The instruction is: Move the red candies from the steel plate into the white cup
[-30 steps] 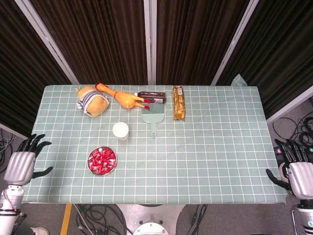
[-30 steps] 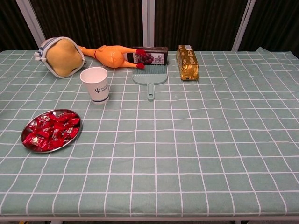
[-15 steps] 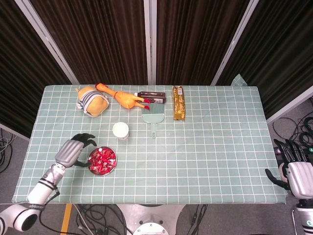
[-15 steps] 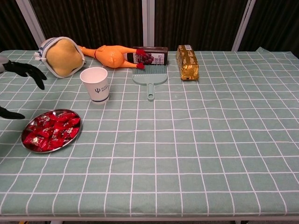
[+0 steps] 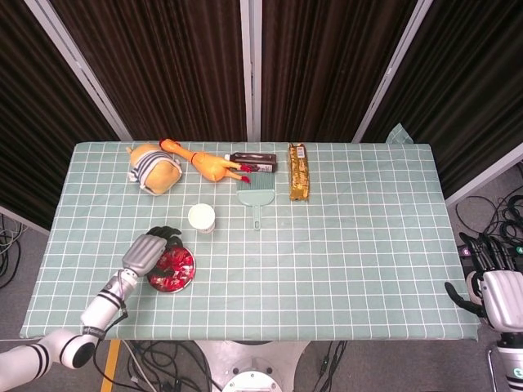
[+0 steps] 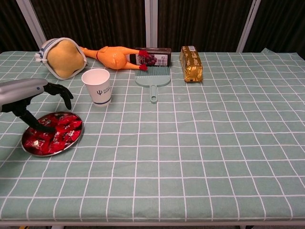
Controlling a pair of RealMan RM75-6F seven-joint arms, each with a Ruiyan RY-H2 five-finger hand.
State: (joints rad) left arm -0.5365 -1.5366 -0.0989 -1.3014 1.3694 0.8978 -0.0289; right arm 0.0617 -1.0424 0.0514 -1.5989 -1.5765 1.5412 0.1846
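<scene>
The left hand [image 6: 33,93] is down at the steel plate [image 6: 76,139], fingers spread and curved downward with nothing in them, thumb pointing down toward the heap of red candies [image 6: 53,133]. I judge this to be the reach for a first pick: no candy is gripped yet, and the pile looks full. From the head view the hand covers the plate's left part, fingertips at the candies. Next it needs to close on 1 or more wrappers, then carry them toward the white cup [image 6: 97,86], which stands upright just beyond the plate, toward the far edge of the desk [image 6: 200,157]. The wrappers look slippery, so the pinch may want care. Far to the right, the right hand [image 5: 497,282] waits off the desk's edge, fingers spread and holding nothing.
</scene>
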